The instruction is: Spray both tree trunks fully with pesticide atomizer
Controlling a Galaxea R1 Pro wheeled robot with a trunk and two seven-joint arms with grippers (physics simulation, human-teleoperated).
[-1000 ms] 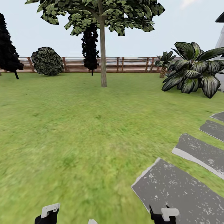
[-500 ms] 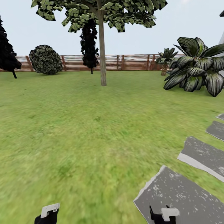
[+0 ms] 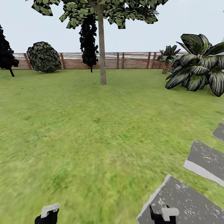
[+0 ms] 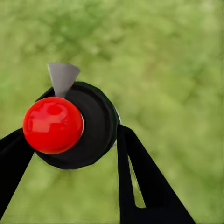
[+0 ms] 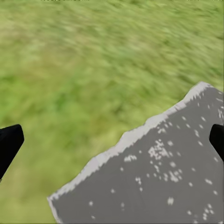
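In the left wrist view the pesticide atomizer (image 4: 70, 123), a black body with a red round cap and a grey nozzle, sits between my left gripper's (image 4: 72, 131) black fingers, which are shut on it above the grass. My left gripper (image 3: 47, 214) also shows low at the head view's bottom edge. My right gripper (image 5: 112, 140) is open, its fingers wide apart over a grey stone slab (image 5: 154, 177) and empty; it also shows at the bottom (image 3: 163, 215). One tree (image 3: 99, 12) with a thick grey-brown trunk (image 3: 102, 53) stands far ahead on the lawn.
Grey stepping stones (image 3: 205, 158) run along the lower right. A striped-leaf plant (image 3: 199, 65) stands at the right, a round bush (image 3: 43, 57) and dark thin-trunked trees (image 3: 88, 43) by the brown slat fence (image 3: 133, 60). Open grass (image 3: 93, 130) lies between me and the tree.
The whole view has shifted as the robot moves: the stones slide toward the lower right and the fence line sits higher. Both grippers keep their places at the bottom edge.
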